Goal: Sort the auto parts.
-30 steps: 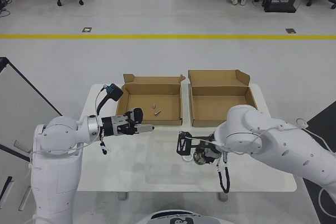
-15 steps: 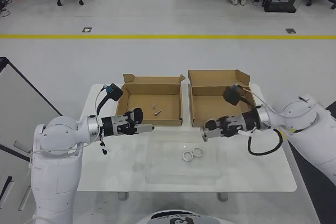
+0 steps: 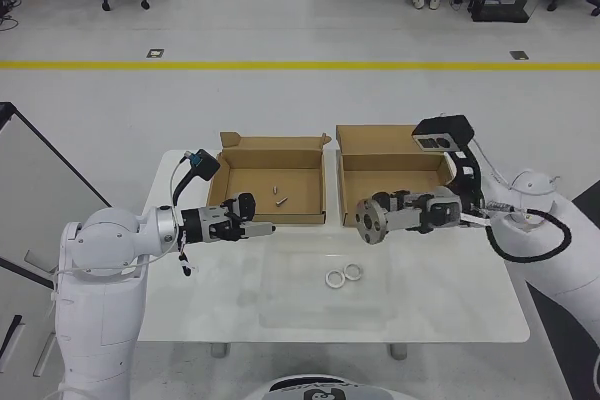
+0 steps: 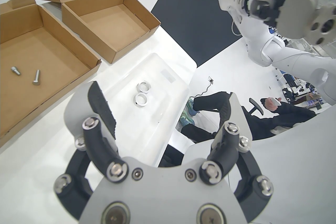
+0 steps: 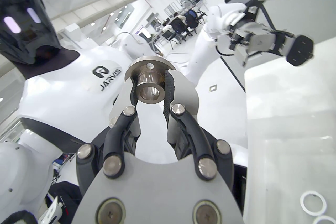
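As it clamps a hub (image 5: pixel 149 66) — flanged, metal — the right end effector (image 5: pixel 150 89) hovers.

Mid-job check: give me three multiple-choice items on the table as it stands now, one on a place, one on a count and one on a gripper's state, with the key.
1. Where do the two silver metal bolts lie?
A. in the brown cardboard box on the robot's left
B. in the cardboard box on its right
C. on the bare table

2. How many silvery-white rings lie in the clear plastic tray?
A. one
B. two
C. four

3. The right gripper is:
A. open and empty
B. shut on the silver flanged metal hub
C. shut on a bolt

Key:
1 A: both bolts rest on that box's floor.
2 B: two rings lie side by side in the tray.
3 B: the fingers clamp the hub's barrel on both sides.
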